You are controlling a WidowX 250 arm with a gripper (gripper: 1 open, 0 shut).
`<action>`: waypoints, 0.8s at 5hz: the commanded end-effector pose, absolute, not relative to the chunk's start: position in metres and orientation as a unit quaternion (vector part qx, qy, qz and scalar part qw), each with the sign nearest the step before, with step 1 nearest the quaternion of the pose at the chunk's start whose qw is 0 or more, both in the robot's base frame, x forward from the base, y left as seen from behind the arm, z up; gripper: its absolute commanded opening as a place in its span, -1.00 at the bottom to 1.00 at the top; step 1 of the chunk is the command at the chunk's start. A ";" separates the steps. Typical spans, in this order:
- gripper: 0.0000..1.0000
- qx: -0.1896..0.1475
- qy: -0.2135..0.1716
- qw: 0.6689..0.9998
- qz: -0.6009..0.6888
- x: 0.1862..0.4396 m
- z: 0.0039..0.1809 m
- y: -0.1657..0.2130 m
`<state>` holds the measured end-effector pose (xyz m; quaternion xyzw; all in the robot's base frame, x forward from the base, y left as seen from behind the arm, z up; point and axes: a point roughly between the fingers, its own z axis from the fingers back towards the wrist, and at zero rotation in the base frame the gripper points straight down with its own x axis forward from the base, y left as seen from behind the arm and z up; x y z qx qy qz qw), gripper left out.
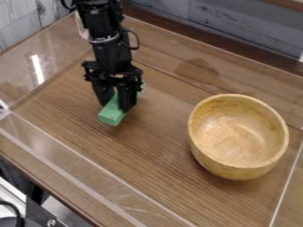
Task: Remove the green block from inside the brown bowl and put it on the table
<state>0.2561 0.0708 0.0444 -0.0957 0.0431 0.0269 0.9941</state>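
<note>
No legible text or markings.

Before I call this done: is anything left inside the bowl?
No. The bowl shows only bare wood inside, though its near wall hides a strip of the floor. The block is over the table, with the hand shut on it.

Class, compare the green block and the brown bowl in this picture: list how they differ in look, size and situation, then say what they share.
Colour: the green block is bright green; the brown bowl is light tan wood.
Shape and size: the block is a small bar; the bowl is round, hollow and much larger.
Situation: the gripper is shut on the block, at the left; the bowl stands free and empty, at the right.
Shared: both are over the same table.
</note>
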 end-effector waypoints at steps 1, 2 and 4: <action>-1.00 -0.090 0.022 0.995 0.023 0.266 0.058 0.071; -1.00 -0.092 0.024 0.995 0.023 0.266 0.059 0.069; -1.00 -0.096 0.028 0.995 0.023 0.266 0.062 0.064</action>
